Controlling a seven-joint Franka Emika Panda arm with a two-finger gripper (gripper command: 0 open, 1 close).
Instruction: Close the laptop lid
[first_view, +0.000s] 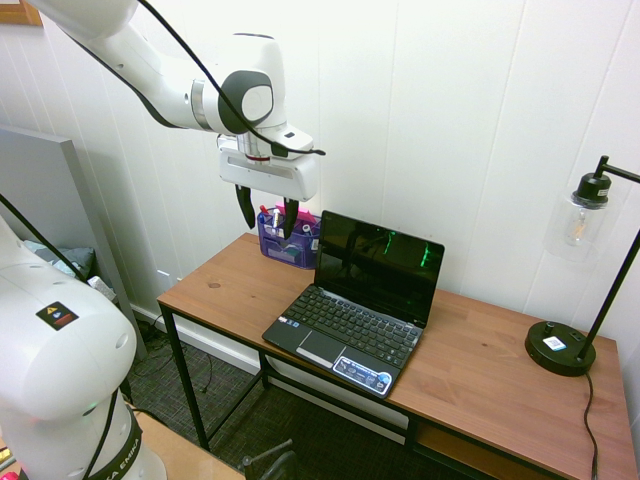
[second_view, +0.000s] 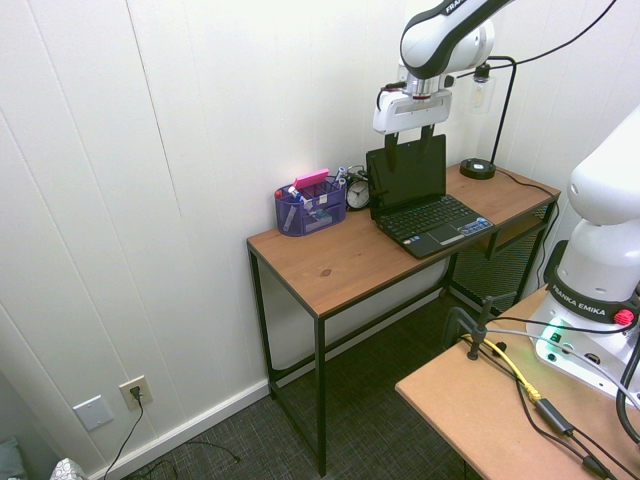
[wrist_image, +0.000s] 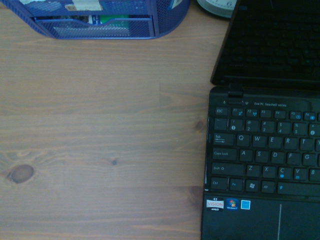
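A small black netbook (first_view: 345, 325) stands open on the wooden desk (first_view: 230, 290). Its laptop lid (first_view: 378, 263) is upright with a dark glossy screen, also seen from the other side (second_view: 406, 170) and in the wrist view (wrist_image: 272, 42). Blue stickers mark the palm rest (first_view: 362, 375). My gripper (first_view: 266, 213) hangs open in the air above the desk's back corner, beside the lid's side edge and a little higher than its top. In the second exterior view the gripper (second_view: 411, 140) hovers at the lid's top edge. Nothing is between the fingers.
A blue mesh organizer (first_view: 288, 238) with pens stands by the wall behind the gripper. A small clock (second_view: 358, 193) sits between it and the netbook. A black desk lamp (first_view: 562, 345) occupies the other end of the desk. Bare wood (wrist_image: 100, 140) lies beside the keyboard.
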